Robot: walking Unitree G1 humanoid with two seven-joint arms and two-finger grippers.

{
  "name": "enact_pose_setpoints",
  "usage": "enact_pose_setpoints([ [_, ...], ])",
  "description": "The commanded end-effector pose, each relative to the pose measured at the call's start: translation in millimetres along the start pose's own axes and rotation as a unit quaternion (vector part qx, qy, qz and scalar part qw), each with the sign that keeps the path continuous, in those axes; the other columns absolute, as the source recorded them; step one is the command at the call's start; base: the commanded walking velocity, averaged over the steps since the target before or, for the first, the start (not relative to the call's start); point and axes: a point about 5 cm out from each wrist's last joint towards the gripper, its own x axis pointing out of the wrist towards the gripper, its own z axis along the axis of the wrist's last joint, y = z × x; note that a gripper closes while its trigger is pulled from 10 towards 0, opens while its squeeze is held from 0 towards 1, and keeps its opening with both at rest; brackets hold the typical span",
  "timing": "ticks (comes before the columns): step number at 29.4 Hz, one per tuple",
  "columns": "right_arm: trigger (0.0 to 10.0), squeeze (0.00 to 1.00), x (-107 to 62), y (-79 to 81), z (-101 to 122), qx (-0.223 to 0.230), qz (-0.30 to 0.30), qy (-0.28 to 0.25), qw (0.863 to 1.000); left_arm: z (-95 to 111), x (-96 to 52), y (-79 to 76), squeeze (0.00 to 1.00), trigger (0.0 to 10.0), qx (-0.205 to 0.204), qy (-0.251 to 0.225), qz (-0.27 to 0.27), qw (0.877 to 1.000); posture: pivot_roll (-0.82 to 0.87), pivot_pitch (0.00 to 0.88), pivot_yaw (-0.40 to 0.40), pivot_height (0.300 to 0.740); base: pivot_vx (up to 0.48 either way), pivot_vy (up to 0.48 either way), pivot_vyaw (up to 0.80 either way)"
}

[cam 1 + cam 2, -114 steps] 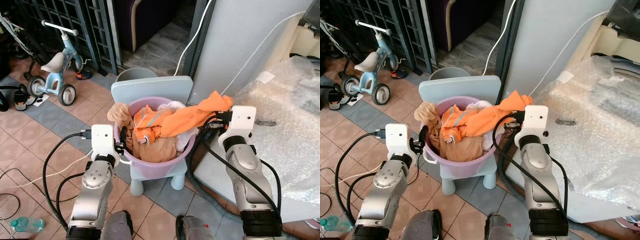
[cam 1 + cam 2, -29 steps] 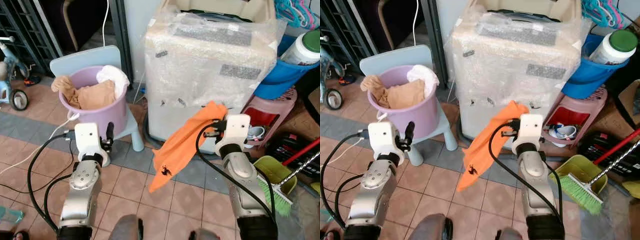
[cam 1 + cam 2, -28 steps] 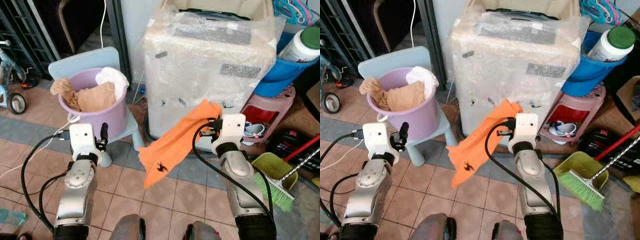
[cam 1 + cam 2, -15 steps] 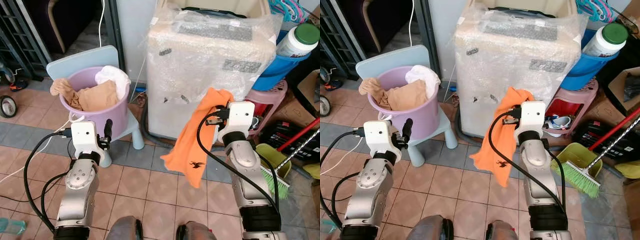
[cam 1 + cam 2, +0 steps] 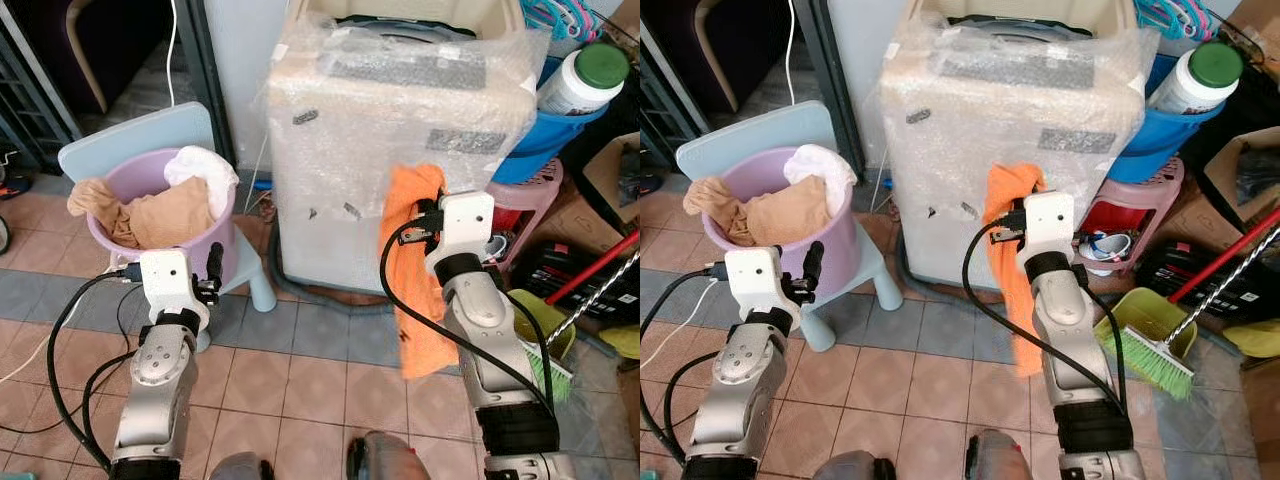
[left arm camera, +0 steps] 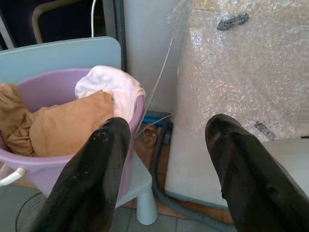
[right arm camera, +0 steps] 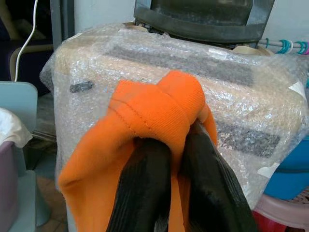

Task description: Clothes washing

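Directly ahead of our right gripper stands the washing machine, wrapped in bubble wrap, and our two black fingers are clamped together on a fold of the orange garment. The cloth bunches over the fingertips and hangs down below the gripper in front of the machine's face, its lower end loose above the tiled floor. Off to the right of that gripper we see a blue tub with a white, green-capped bottle in it, a pink stool and a green brush. Our left gripper is held out empty, fingers spread wide apart. Just beyond it sits the purple laundry basin on a pale blue child's chair, holding tan clothes and a white cloth.
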Motion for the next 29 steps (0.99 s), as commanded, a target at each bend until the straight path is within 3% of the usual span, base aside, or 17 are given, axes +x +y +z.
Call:
enact_pose_setpoints([
  [1, 10.0, 0.0, 10.1, -2.3, 18, 0.001, -0.006, -0.04, 0.999, 1, -0.5, 6.4, 0.0, 10.0, 0.006, -0.001, 0.004, 1.0, 0.04, 0.1, 0.003, 0.74, 0.48, 0.0, 0.0],
  [18, 10.0, 0.0, 57.1, -32.2, 64, -0.023, -0.005, -0.106, 0.994, -3, -3.6, 4.0, 0.0, 10.0, 0.007, 0.014, 0.002, 1.0, 0.05, 0.111, 0.006, 0.74, 0.468, 0.0, 0.0],
  [23, 10.0, 0.0, 84.0, -45.0, 101, -0.032, -0.001, -0.14, 0.99, -3, -2.7, 3.0, 0.0, 10.0, 0.009, 0.014, -0.001, 1.0, 0.05, 0.11, 0.009, 0.74, 0.464, 0.0, 0.0],
  [24, 10.0, 0.0, 92.7, -47.0, 117, -0.038, 0.011, -0.157, 0.987, -3, -2.4, 2.1, 0.0, 10.0, 0.009, 0.014, -0.003, 1.0, 0.05, 0.109, 0.008, 0.74, 0.461, 0.0, 0.0],
  [29, 10.0, 0.0, 105.6, -46.1, 142, -0.046, 0.039, -0.18, 0.982, -3, -1.9, 1.1, 0.0, 10.0, 0.007, 0.018, -0.001, 1.0, 0.05, 0.108, 0.004, 0.74, 0.455, 0.0, 0.0],
])
